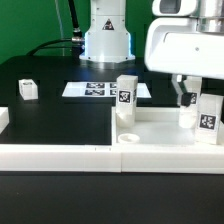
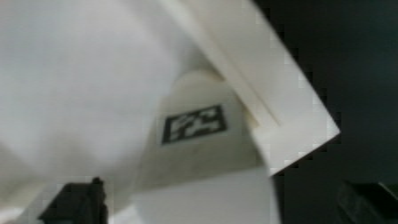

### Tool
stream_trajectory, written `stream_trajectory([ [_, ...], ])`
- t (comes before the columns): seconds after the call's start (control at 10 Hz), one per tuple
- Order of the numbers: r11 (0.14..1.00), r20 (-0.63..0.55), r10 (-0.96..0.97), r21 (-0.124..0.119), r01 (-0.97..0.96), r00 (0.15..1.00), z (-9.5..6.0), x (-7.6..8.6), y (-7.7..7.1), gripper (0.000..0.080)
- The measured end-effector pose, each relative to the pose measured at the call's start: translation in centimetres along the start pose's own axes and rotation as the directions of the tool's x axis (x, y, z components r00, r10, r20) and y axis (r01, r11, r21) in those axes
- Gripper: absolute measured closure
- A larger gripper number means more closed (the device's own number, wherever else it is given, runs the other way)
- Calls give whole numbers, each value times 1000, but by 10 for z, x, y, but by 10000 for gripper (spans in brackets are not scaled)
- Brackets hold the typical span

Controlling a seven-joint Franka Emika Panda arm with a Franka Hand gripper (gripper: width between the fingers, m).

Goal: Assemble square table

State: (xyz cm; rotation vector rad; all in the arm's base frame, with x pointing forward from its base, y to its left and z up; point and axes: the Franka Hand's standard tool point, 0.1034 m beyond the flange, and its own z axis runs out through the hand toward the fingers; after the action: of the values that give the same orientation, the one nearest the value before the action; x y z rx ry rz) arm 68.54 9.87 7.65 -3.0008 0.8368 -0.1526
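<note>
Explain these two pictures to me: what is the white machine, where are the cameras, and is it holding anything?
The white machine is a robot arm standing at the back of a black table; its claw hangs low at the exterior view's right. One picture comes from a camera off the arm, the other from a camera on its wrist, pressed close to a white tagged part. On the table lie a white tray-like table top, tagged leg blocks and a flat marker board. Whether the claw grips anything, I cannot tell.
</note>
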Motion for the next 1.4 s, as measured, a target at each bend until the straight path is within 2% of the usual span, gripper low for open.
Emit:
stream_trajectory([
  [0.2, 999, 1, 48, 0, -48, 999, 0, -1, 0, 151],
  [0.4, 996, 1, 91, 0, -91, 996, 1, -1, 0, 417],
  [0.5, 988, 2, 156, -2, -156, 988, 1, 0, 1, 511],
  [0.9, 910, 4, 415, -10, -415, 910, 1, 0, 4, 511],
  [1.1, 756, 36, 654, 4, -654, 756, 2, -1, 9, 509],
  [1.2, 654, 56, 755, 6, -757, 653, 2, -3, 10, 509],
  [1.3, 548, 76, 834, -1, -837, 546, 2, -6, 9, 509],
  [1.4, 384, 88, 920, -12, -923, 382, 1, -8, 7, 509],
])
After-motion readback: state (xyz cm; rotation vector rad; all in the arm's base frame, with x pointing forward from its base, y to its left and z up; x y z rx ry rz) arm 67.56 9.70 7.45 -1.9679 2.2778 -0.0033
